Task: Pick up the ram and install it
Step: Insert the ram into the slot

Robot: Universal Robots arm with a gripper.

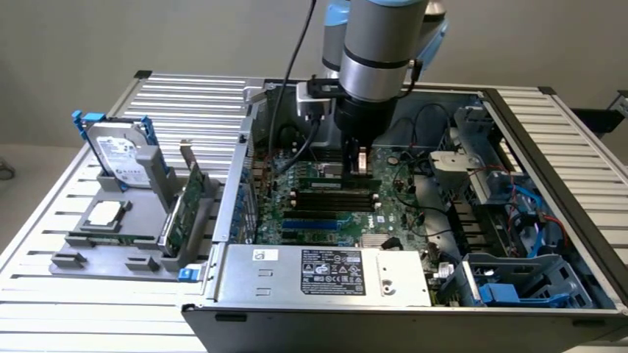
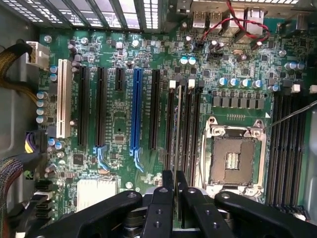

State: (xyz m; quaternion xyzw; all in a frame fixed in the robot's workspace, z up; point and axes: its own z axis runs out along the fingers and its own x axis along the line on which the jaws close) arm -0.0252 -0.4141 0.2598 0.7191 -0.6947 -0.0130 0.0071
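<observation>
The ram (image 1: pixel 324 176) is a thin green stick held just above the black memory slots (image 1: pixel 334 197) on the motherboard inside the open computer case. My gripper (image 1: pixel 360 168) comes straight down from above and is shut on the stick near its middle. In the wrist view the ram (image 2: pixel 178 129) appears edge-on as a pale line running away from my gripper (image 2: pixel 175 179), in line with the black slots (image 2: pixel 190 129). It is not yet pressed into a slot.
A CPU socket (image 2: pixel 233 158) lies beside the slots, and a blue slot (image 2: pixel 136 109) on their other side. The power supply (image 1: pixel 324 272) fills the case front. Cables (image 1: pixel 530 206) crowd the exterior view's right. Outside, a grey holder (image 1: pixel 108 243) carries a hard drive (image 1: pixel 123 158) and a green card (image 1: pixel 187 206).
</observation>
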